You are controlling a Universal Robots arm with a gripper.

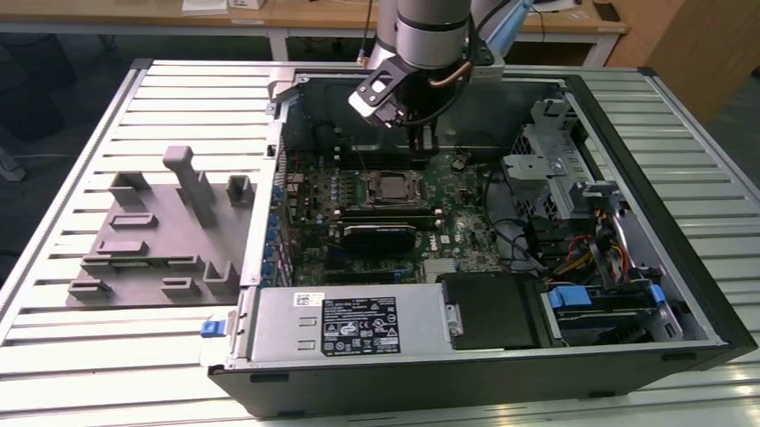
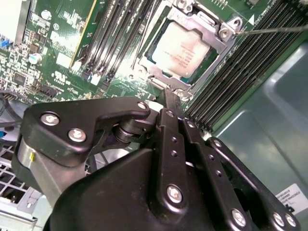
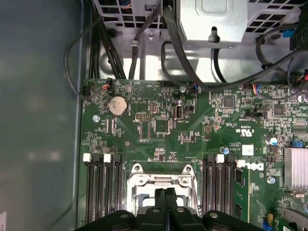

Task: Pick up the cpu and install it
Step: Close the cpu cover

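Slatted table [image 1: 71, 356], open computer case [image 1: 475, 382] | gripper [image 3: 166, 192] clenched on nothing, above cpu [image 2: 180, 48] in socket [image 2: 219, 36] | judged light, stiff, slick-topped, fragile underneath; hold by opposite edges

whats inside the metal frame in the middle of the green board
The cpu lies flat inside the metal frame, its silvery top showing. Whatever is under the cpu is covered by it.

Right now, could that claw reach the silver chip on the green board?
Probably yes: the claw hangs just above the chip, which lies bare in its metal frame, with no cable or part between them. The claw looks shut, though.
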